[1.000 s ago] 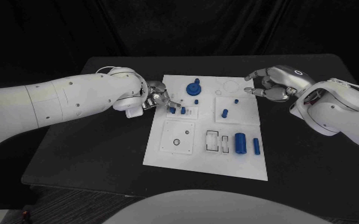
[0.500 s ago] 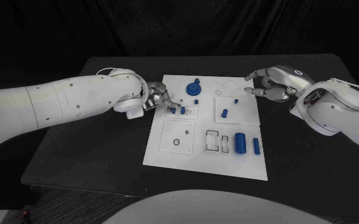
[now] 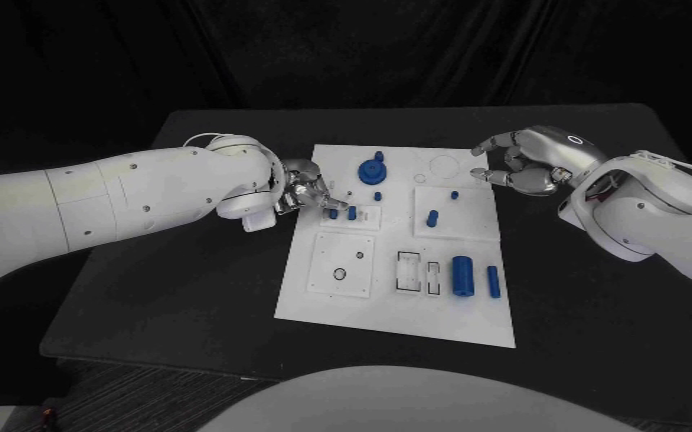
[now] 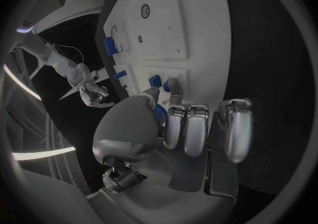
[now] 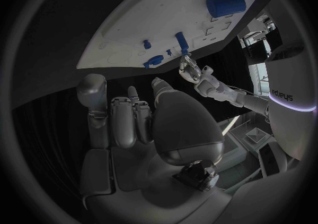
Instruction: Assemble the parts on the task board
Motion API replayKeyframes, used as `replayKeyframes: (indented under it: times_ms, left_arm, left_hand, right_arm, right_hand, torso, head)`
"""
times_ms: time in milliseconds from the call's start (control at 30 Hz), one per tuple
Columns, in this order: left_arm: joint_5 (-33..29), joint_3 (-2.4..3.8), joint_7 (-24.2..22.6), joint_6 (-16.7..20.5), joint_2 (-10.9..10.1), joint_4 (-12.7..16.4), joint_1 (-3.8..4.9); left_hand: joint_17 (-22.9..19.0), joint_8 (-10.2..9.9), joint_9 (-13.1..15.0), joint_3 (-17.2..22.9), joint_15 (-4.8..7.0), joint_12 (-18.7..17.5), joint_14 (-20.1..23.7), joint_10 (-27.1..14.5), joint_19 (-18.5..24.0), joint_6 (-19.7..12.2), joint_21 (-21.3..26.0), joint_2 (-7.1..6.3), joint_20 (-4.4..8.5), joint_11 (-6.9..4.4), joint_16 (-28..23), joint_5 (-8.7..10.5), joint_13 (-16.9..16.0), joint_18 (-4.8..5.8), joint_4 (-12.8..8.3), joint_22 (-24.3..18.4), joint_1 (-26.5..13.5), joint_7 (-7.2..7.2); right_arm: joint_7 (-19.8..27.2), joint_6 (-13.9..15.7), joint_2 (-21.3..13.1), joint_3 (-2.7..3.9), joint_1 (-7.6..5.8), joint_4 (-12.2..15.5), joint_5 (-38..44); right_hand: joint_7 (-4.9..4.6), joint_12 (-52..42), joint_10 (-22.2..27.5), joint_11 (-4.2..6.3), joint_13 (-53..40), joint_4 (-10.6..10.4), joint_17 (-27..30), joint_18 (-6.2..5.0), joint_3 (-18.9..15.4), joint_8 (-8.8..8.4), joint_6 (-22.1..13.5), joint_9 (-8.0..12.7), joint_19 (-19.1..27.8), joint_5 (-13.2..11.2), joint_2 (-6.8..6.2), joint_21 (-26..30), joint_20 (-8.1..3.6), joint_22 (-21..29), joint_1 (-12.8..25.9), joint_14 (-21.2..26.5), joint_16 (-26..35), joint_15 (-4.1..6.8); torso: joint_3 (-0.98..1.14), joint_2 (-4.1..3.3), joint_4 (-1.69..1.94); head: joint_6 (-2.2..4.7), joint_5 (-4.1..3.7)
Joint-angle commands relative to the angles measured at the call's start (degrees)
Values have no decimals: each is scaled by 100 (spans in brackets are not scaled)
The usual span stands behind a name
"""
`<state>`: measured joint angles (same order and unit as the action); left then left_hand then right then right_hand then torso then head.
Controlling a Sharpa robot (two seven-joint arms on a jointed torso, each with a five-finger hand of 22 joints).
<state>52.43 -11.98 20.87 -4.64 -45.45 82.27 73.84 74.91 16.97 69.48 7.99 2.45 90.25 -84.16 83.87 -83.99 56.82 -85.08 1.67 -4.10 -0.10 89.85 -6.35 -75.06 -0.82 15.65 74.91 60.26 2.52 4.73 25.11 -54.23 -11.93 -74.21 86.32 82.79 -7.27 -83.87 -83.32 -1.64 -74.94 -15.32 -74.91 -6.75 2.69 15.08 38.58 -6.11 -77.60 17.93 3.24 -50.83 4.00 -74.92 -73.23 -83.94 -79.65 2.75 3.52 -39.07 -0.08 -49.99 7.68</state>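
Observation:
The white task board [image 3: 389,297] lies in the middle of the black table. My left hand [image 3: 303,192] is at its left edge, thumb and a fingertip above a small blue peg [image 3: 333,213] that stands in a small raised plate, beside a second peg [image 3: 352,212]. In the left wrist view the fingertips [image 4: 175,87] appear next to that peg [image 4: 167,85]. My right hand [image 3: 522,164] hovers off the board's far right corner with its fingers curled in on nothing. A blue knob [image 3: 374,168] stands at the far side.
Other pegs [image 3: 433,218] stand on the board's right half. A large blue cylinder [image 3: 462,274] and a thinner one [image 3: 493,282] lie near its front right. A black ring [image 3: 339,274] sits on the front left plate. Bare black table [image 3: 188,292] surrounds the board.

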Motion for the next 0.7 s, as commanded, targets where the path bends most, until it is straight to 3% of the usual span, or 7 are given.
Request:
replayKeyframes:
  times_ms: [33, 233, 267, 367, 533, 600, 700]
  left_arm:
    - [116, -16, -71, 105, -37, 40, -26]
    - [387, -14, -426, 802, -228, 207, 52]
    - [443, -14, -469, 902, -255, 234, 88]
    - [536, -14, -559, 1083, -304, 277, 221]
    - [602, -13, -787, 1389, -349, 352, 429]
    - [613, -13, -999, 1515, -341, 365, 488]
    - [624, -13, -1502, 1535, -294, 338, 550]
  left_hand:
    - [1509, 11, 1, -22, 36, -25, -584, 613, -152, -16, -12, 66, 35, -41, 15, -30, -1494, -61, 7, 1320, 4, 35]
    - [1509, 78, 48, -176, 47, -25, -584, 613, -190, 17, -50, 1, 45, -50, 15, -50, -1494, -50, 89, 1335, -68, 27]
    - [1509, 160, 113, -367, 59, -25, -584, 613, -243, 65, -106, -100, 55, -65, 15, 52, -1494, -34, 98, 1356, -185, 12]
    - [1509, 372, 308, -647, 100, -25, -584, 613, -306, 96, -169, -110, 92, -106, 15, 261, -1494, -16, 99, 1380, -244, -32]
    - [1509, 452, 392, -759, 112, -25, -584, 613, -312, 79, -173, -86, 106, -118, 15, 287, -1494, -15, 102, 1381, -275, -43]
    - [1509, 466, 438, -810, 110, -25, -584, 613, -294, -13, -153, -73, 110, -113, 15, 257, -1494, -21, 90, 1373, -192, -35]
    - [1509, 278, 417, -899, 0, -29, -584, 607, -217, -586, -82, 4, 39, 19, 15, 97, -1489, -39, 73, 1346, 311, 118]
  right_arm:
    - [-103, 12, -14, 4, 12, 14, 5]
    - [-103, 36, -37, 4, 12, 23, 5]
    - [-104, 38, -38, 4, 11, 22, 5]
    - [-103, 42, -40, 4, 11, 22, 5]
    - [-66, 92, -46, 4, 11, 31, 5]
    - [-16, 132, -49, 4, 11, 36, 5]
    - [107, 235, -57, 4, 10, 45, 5]
  right_hand:
    - [-3, 30, 37, 13, -698, 17, -412, -29, 7, -15, 47, 7, 14, 25, -1, 28, -7, -448, -62, -248, 22, -43]
    - [-3, 31, 38, 12, -697, 16, -413, -30, 7, -16, 47, 8, 15, 26, 0, 33, -7, -447, -61, -248, 21, -43]
    - [-3, 31, 38, 12, -697, 16, -413, -30, 7, -16, 47, 8, 15, 26, 0, 33, -7, -447, -61, -248, 21, -43]
    - [-3, 30, 37, 12, -698, 13, -414, -29, 7, -16, 48, 9, 15, 25, 1, 32, -7, -447, -59, -249, 19, -44]
    - [-3, 30, 37, 12, -698, 13, -414, -29, 7, -16, 48, 9, 15, 25, 1, 32, -7, -447, -59, -249, 19, -44]
    - [-3, 31, 38, 12, -696, 10, -418, -28, 6, -16, 49, 10, 13, 25, 0, 29, -7, -449, -56, -250, 16, -44]
    - [5, 94, 96, 20, -617, -33, -490, -3, -19, -6, 81, 18, -49, 23, -14, -120, -11, -495, -11, -281, -57, -37]
  torso:
    - [0, 3, -2]
    - [-1, 2, 0]
    - [-2, 2, -1]
    - [-1, 1, -3]
    - [-3, 0, -2]
    - [-3, 1, -2]
    - [-4, 2, -3]
  head:
    - [-1, -14]
    - [-1, -42]
    - [-1, -38]
    - [-1, -33]
    - [-1, -40]
    - [-1, -34]
    - [-1, -25]
